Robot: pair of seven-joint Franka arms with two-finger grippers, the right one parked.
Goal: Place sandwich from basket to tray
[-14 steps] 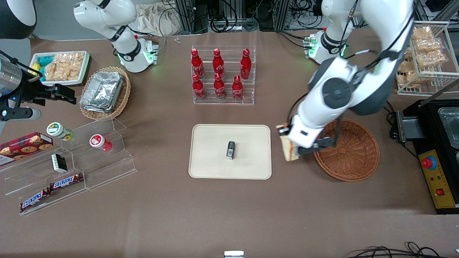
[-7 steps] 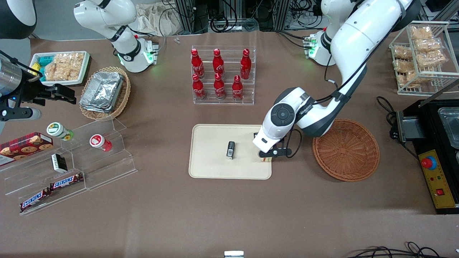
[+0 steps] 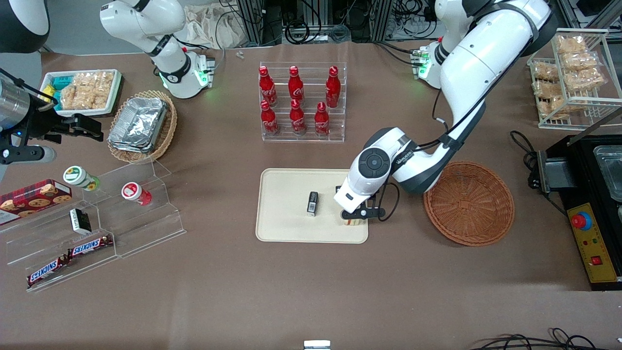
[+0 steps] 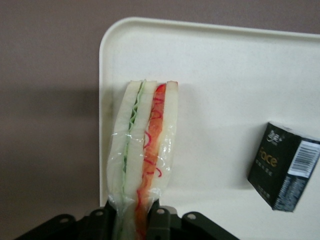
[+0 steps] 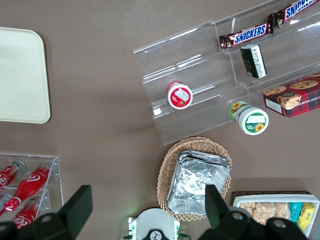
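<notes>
Sandwich [image 4: 145, 150], a plastic-wrapped wedge of pale bread with red filling, stands upright in the opening gripper [image 3: 354, 217] on the cream rectangular tray's [image 3: 286, 228] corner nearest the empty brown wicker basket [image 3: 469, 204], being let go.

At frame centre, the gripper [image 3: 354, 217] is letting go of the sandwich [image 3: 353, 222] on the tray [image 3: 286, 228], beside a small box [image 3: 312, 203]; the basket [image 3: 469, 203] sits at centre right.

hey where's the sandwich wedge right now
The pale bread sandwich wedge with red-orange filling is being let go by the left arm's gripper, on the cream rectangular tray near its edge closest to the reddish-brown wicker basket, beside a small black box.
</notes>
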